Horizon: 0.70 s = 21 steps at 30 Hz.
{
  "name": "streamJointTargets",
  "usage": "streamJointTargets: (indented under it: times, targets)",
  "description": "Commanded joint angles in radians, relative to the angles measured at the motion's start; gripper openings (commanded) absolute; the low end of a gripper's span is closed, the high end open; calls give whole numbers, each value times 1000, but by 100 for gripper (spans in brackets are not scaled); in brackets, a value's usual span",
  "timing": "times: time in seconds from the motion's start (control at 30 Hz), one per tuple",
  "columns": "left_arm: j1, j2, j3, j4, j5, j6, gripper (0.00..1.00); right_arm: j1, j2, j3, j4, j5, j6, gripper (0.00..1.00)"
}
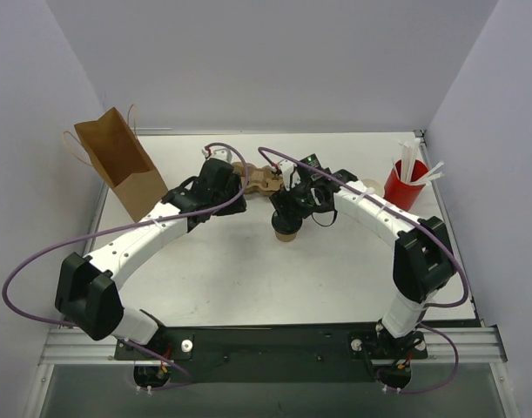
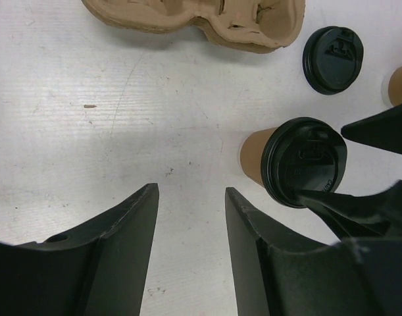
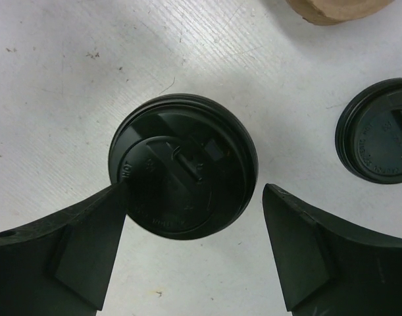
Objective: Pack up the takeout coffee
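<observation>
**Fig.** Takeout coffee (image 3: 184,171) upright on desk (image 3: 56,66), lid on, just near-side of the pulp carrier tray (image 1: 257,178) and well apart from the paper bag (image 1: 117,165). R gripper (image 3: 194,191) straddles the lid w/ fingers released: one finger (image 3: 75,243) at or touching the rim, the other (image 3: 319,250) clear of it, so the cup is not held. L gripper (image 2: 191,191) is also released, nothing btwn its fingers, close beside the cup. A spare lid (image 3: 378,131) lies flat nearby.

Risks (est.):
- Cup sits off-centre in the R fingers, so a closing stroke would shove it sideways and could tip it.
- A pinch on the lid alone could pop it off.
- Both arms crowd one spot, so they may collide or knock the cup.
</observation>
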Motion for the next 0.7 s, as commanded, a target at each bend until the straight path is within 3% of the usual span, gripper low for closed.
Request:
streamJointTargets:
  times: [0.0, 0.67]
  targets:
    - [12, -43, -9, -7, 32, 13, 55, -9, 39, 70, -39, -12, -85, 78]
    - [18, -43, -34, 29, 75, 23, 55, 10, 46, 74, -28, -24, -70, 80]
